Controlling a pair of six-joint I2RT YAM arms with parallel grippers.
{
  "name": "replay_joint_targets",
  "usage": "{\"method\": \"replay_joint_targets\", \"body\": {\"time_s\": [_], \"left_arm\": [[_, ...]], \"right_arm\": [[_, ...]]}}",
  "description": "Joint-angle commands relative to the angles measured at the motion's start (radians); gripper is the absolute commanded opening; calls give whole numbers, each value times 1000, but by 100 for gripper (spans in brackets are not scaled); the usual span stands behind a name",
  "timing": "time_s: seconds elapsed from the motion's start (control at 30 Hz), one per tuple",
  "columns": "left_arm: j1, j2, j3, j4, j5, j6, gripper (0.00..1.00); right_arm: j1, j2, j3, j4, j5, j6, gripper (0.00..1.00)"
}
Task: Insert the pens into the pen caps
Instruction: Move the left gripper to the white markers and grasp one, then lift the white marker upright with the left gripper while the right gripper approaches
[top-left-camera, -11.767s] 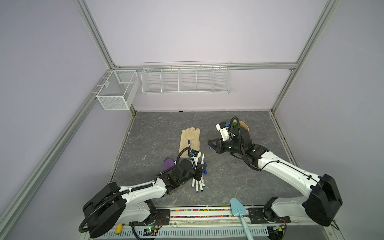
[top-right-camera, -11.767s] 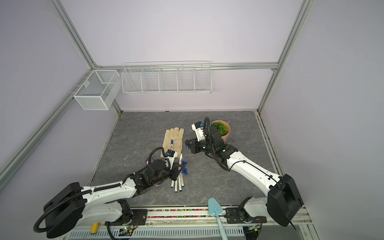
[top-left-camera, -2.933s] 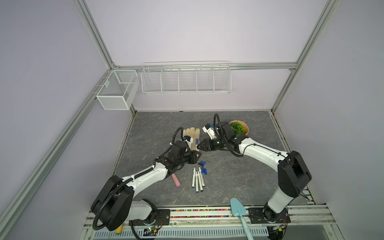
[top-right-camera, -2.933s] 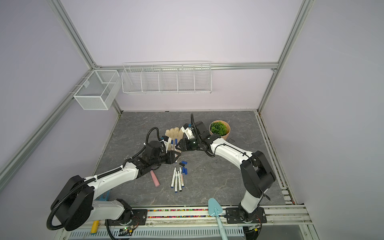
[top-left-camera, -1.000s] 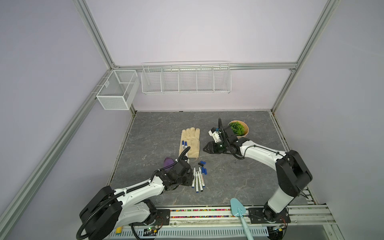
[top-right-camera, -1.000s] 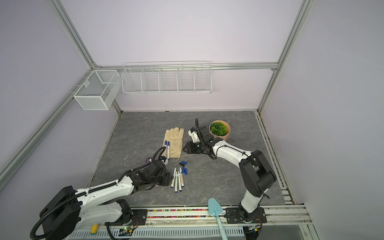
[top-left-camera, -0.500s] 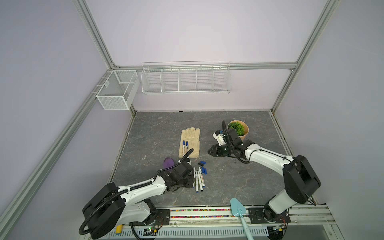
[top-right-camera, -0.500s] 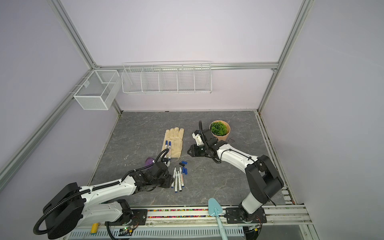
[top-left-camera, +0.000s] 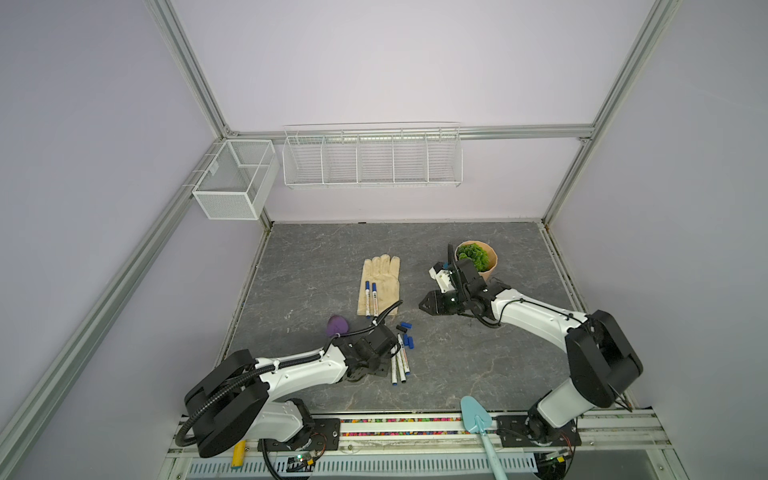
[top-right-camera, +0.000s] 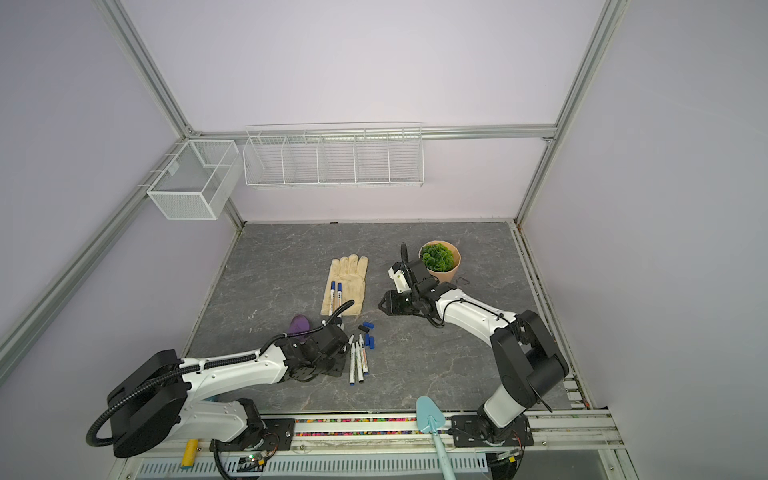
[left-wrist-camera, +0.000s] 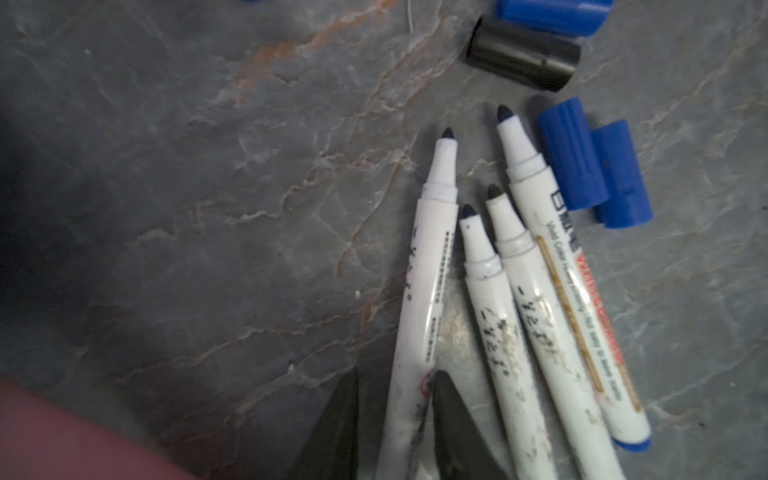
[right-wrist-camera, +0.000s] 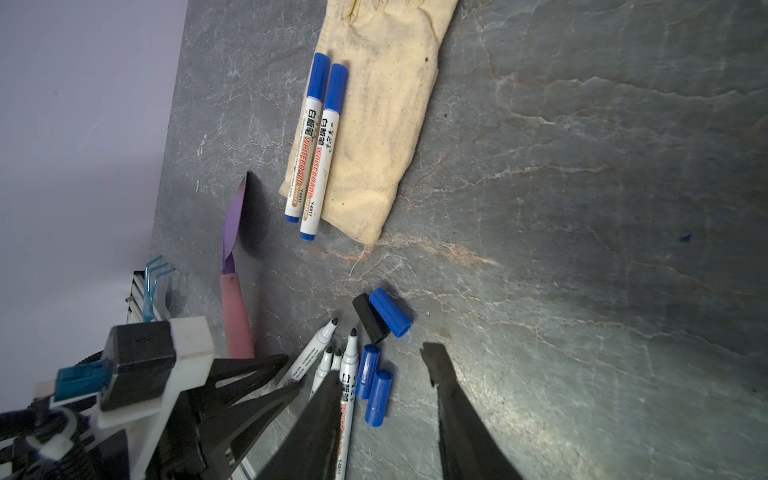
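The left gripper (left-wrist-camera: 397, 374) sits around the back end of one bare white marker pen (left-wrist-camera: 428, 270), whose tip points toward the short blue plastic caps (left-wrist-camera: 571, 158); I cannot tell if it pinches.

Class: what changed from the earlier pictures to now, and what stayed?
A second capped pen lies on the glove beside the first. The left gripper returned from the glove to the loose pens and straddles the outermost one; the right gripper, open, withdrew toward the plant. Loose caps and trowel stayed.

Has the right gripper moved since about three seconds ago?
Yes. The right gripper was over the right edge of the glove; in both top views it now sits clear of it, further right.
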Motion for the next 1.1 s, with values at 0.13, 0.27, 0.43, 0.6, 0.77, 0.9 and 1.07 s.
{"method": "replay_joint_targets", "body": {"time_s": [0.13, 0.27, 0.43, 0.6, 0.77, 0.9, 1.07], "left_arm": [[-53, 118, 43, -156, -46, -73, 13], [-52, 135, 72, -155, -83, -83, 2], [-53, 38, 118, -57, -88, 32, 0], [-41, -108, 90, 215, -78, 169, 0], [-34, -114, 13, 513, -104, 162, 0], [-34, -76, 52, 493, -83, 169, 0], [-34, -89, 54, 490, -47, 186, 0]], "right_arm": [[-14, -45, -31, 7, 10, -5, 40], [-18, -65, -37, -1, 14, -8, 40], [-19, -104, -47, 1, -25, -23, 41], [-11, -149, -66, 70, -123, 3, 44], [24, -186, -85, 162, -168, 50, 47], [48, -187, -66, 147, -155, 45, 47], [58, -151, -50, 120, -140, 36, 47]]}}
